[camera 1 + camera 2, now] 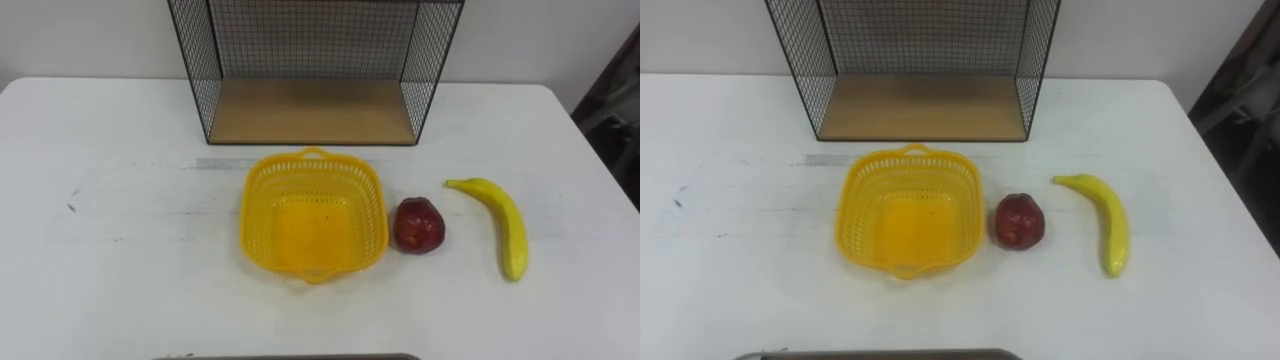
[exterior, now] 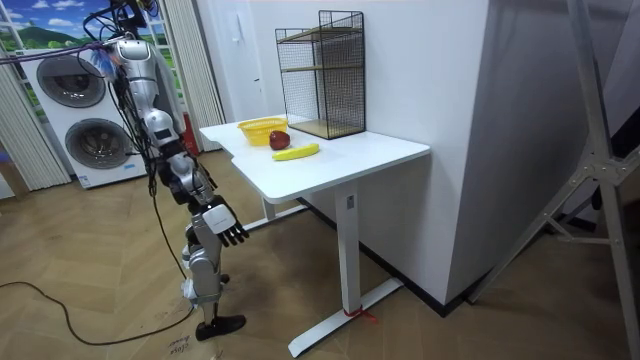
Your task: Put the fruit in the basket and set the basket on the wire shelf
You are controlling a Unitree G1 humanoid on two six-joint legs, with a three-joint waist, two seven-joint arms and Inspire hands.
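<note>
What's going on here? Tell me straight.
Nothing is being handled yet. The robot stands at the table, its right hand hanging open at its side. The basket sits empty on the table before the shelf. The apple lies just right of the basket, the banana further right, neither in it yet.

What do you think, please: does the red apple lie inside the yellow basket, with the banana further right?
No: the red apple lies on the table right of the empty yellow basket, as the left eye view shows; the banana is further right.
</note>
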